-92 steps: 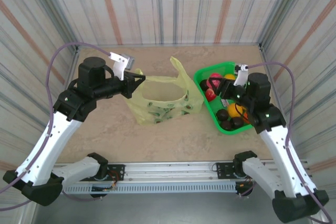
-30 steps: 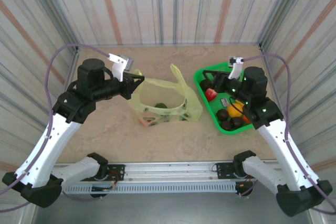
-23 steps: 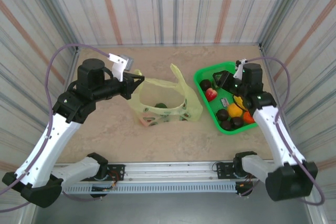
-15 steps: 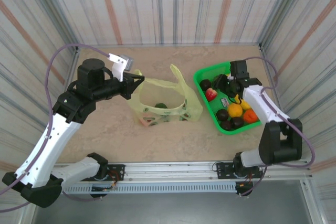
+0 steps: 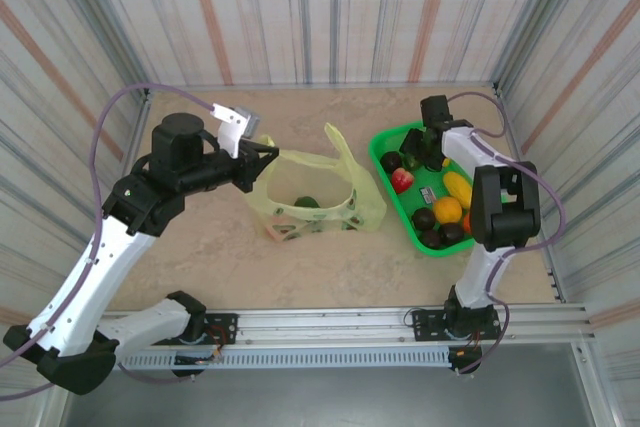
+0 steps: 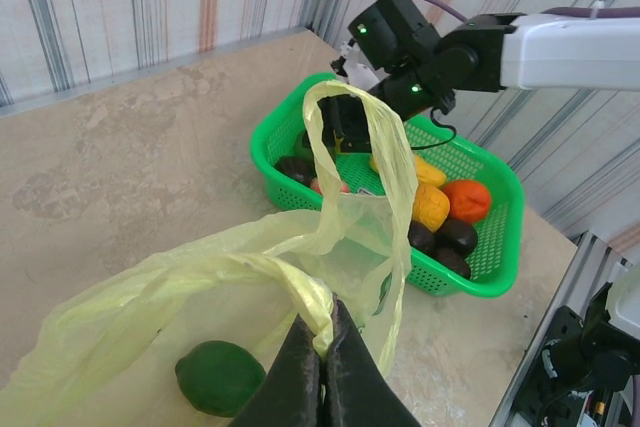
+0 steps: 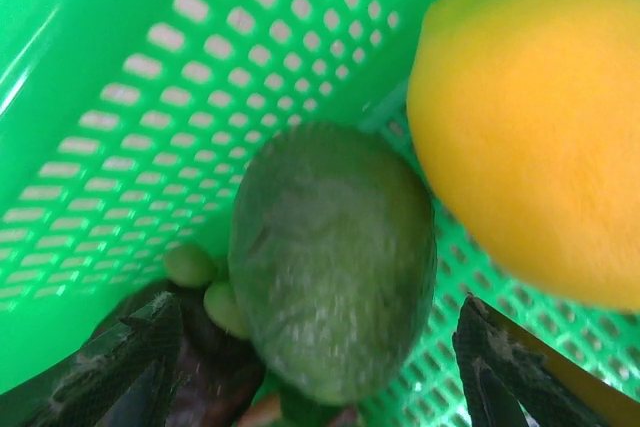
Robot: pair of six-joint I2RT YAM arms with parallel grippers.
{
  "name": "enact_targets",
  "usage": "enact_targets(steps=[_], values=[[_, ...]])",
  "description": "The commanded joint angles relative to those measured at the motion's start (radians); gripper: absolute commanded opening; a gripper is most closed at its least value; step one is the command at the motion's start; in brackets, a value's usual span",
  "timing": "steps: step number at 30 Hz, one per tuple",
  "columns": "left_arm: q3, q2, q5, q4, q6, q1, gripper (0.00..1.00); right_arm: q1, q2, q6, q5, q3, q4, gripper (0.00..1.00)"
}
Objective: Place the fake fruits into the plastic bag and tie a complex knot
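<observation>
Since the left gripper point(image 6: 322, 372) is clamped tight on the rim of the plastic bag point(image 6: 180, 282), I'd guess it's there to hold the mouth up and open toward the basket point(image 6: 495, 277) so fruit can drop in. One lime-green fruit point(image 6: 220, 377) sits inside the bag, just below-left of those fingers. The right gripper point(image 7: 320, 367) is down in the basket, jaws spread, straddling a dull green fruit point(image 7: 330, 257) without pinching it. There's a yellow fruit point(image 7: 530, 127) just to its right. The bag's thin, see-through yellow-green and crumpled, with one loop handle point(image 6: 395, 147) standing up and nothing tied yet.
</observation>
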Motion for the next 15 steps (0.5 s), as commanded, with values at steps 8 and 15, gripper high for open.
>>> enact_targets(steps=[8, 15], values=[[0.006, -0.001, -0.006, 0.012, 0.033, -0.010, 0.00, -0.008, 0.148, -0.095, 0.034, 0.115, -0.071, 0.71], [0.012, 0.002, -0.006, 0.009, 0.033, -0.009, 0.00, -0.006, 0.090, -0.119, 0.003, 0.062, -0.029, 0.59]])
